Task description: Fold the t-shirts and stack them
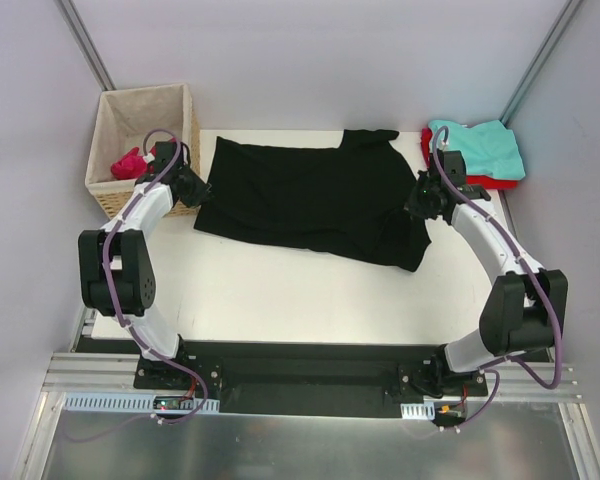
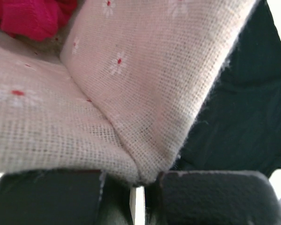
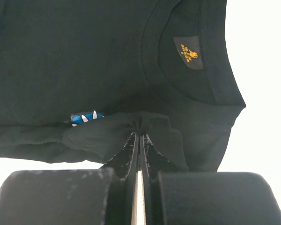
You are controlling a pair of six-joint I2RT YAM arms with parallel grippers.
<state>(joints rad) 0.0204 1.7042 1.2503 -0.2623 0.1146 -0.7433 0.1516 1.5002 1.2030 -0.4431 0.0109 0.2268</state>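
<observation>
The large black t-shirt (image 1: pixel 310 195) lies spread on the white table. My right gripper (image 1: pixel 423 203) is shut on a puckered fold of its right edge near the collar, seen in the right wrist view (image 3: pixel 139 133) with the black t-shirt (image 3: pixel 84 56) beyond. My left gripper (image 1: pixel 195 190) sits at the shirt's left edge against the basket corner. In the left wrist view the left gripper (image 2: pixel 136 180) has its jaws together, with the tips hidden behind beige lining (image 2: pixel 145 84); what they hold cannot be told. The black t-shirt (image 2: pixel 243 117) lies to their right.
The wicker basket (image 1: pixel 110 190) stands at the back left and holds the magenta-pink t-shirt (image 1: pixel 130 163), which also shows in the left wrist view (image 2: pixel 28 18). The teal t-shirt (image 1: pixel 485 148) lies folded on the red t-shirt (image 1: pixel 490 183) at the back right corner.
</observation>
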